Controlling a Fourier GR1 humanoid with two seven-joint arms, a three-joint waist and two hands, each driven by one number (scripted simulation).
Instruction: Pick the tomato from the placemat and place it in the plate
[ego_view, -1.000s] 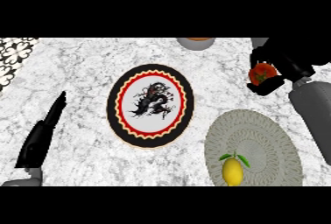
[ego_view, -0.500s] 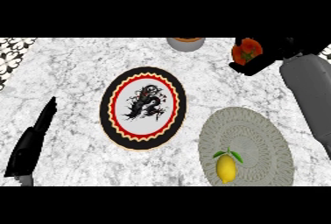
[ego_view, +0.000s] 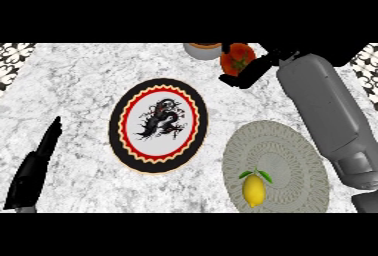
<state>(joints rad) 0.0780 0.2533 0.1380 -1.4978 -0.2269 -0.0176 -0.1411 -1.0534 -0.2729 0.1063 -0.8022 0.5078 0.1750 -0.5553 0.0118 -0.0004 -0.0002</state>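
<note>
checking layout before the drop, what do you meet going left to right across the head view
left hand → plate → lemon on the placemat → right forearm. Tomato, right hand and bowl left out: they overlap others in the order.

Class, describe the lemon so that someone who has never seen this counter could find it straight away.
Start at the marble counter and find the round grey woven placemat at its lower right, beside the dragon-patterned plate. The lemon lies on the near left part of that placemat. It is the only yellow thing, with small green leaves at its top, unlike the red tomato held in the right robot hand far above.
</note>
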